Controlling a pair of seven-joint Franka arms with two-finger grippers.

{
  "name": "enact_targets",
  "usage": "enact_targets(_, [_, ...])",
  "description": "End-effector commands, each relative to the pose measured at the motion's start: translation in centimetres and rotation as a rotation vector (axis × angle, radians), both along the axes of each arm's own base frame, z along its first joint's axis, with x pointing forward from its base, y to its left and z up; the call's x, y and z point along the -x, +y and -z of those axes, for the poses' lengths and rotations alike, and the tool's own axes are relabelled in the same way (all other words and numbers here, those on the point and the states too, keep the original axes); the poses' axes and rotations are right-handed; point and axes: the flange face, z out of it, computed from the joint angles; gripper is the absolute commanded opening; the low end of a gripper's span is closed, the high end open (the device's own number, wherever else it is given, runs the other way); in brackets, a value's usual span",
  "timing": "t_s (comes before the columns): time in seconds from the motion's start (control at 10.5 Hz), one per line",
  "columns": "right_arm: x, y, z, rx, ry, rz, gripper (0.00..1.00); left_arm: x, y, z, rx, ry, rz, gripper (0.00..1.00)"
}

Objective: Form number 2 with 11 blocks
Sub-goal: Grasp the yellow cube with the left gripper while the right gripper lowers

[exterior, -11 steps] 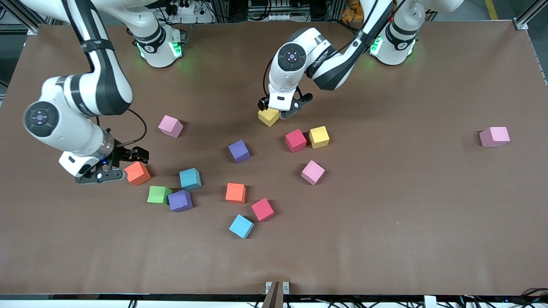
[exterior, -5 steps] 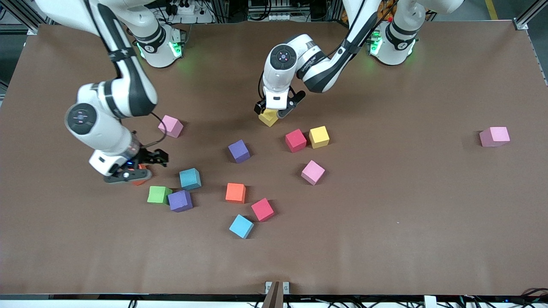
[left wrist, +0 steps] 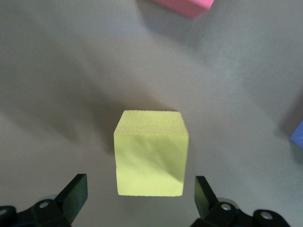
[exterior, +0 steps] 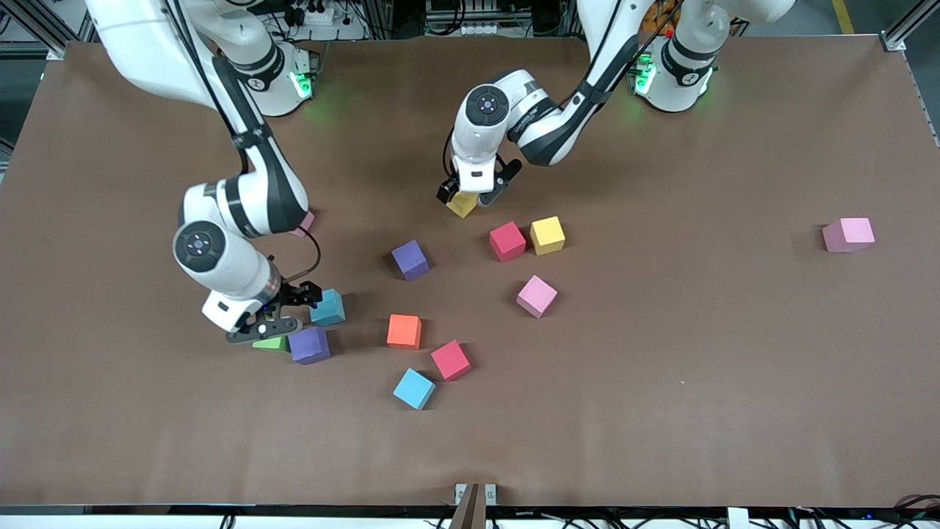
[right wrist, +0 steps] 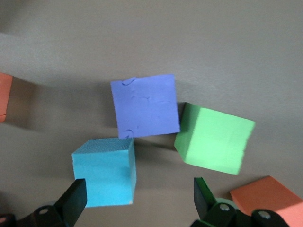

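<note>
- Both arms have glossy white shells with black joint bands.
- Green lights glow at each base.
- Black cables run along the links.
- Black two-finger grippers.

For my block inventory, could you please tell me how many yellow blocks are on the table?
2: one yellow block beneath the left pincer; a second yellow block beside a red block. The arms could hide more.
</note>
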Motion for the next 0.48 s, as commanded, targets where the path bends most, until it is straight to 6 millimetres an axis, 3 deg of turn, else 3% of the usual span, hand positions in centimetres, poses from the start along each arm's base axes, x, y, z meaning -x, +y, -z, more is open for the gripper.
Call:
enact_targets(0.0, [-0.4, 1.4, 0.5, -0.04, 0.007, 0.029, 1.0, 0.3, -0.2, 0.5, 0.008, -0.034, -0.004, 1.0])
enact_targets(0.38, [0.1, 2.8, 2.5, -0.033, 0.023, 0.04, 1.0, 0.1, 0.6, 1.6, -0.014, -0.051, 0.021, 1.0])
